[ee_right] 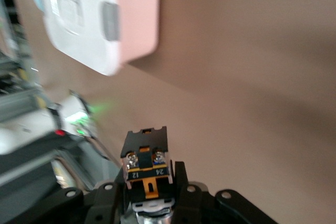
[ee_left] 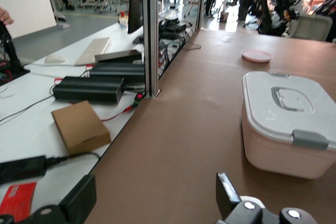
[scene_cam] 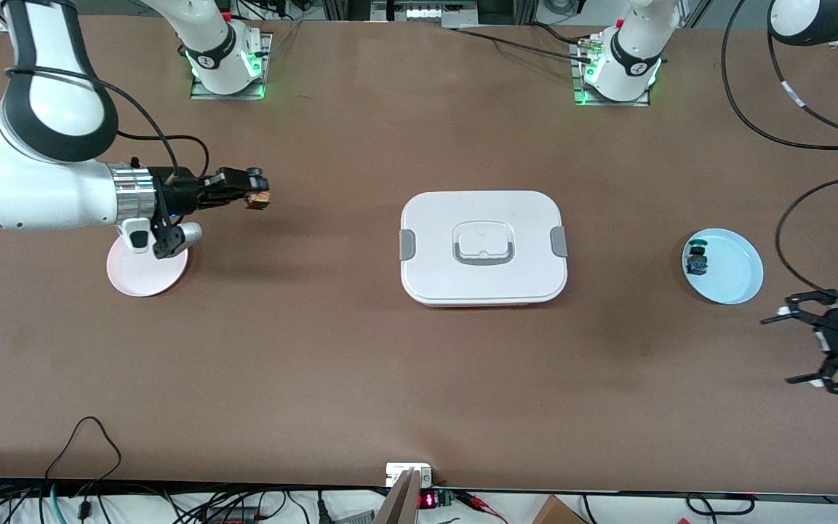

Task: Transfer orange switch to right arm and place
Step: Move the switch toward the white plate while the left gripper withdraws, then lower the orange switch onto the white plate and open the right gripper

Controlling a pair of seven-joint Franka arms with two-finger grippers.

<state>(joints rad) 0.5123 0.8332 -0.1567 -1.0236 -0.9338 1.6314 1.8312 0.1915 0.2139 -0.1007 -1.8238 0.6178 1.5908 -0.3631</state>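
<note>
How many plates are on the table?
2. The pink plate lies toward the right arm's end of the table, partly under that arm's wrist. The light blue plate lies toward the left arm's end, with a small switch on it. None seems hidden.

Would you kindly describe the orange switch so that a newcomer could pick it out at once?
Start at the white lidded box mid-table, then look toward the right arm's end, where the right gripper is up in the air near the pink plate. The orange switch is the tiny black-bodied piece clamped in it. The similar switch on the blue plate has green and blue parts instead.
</note>
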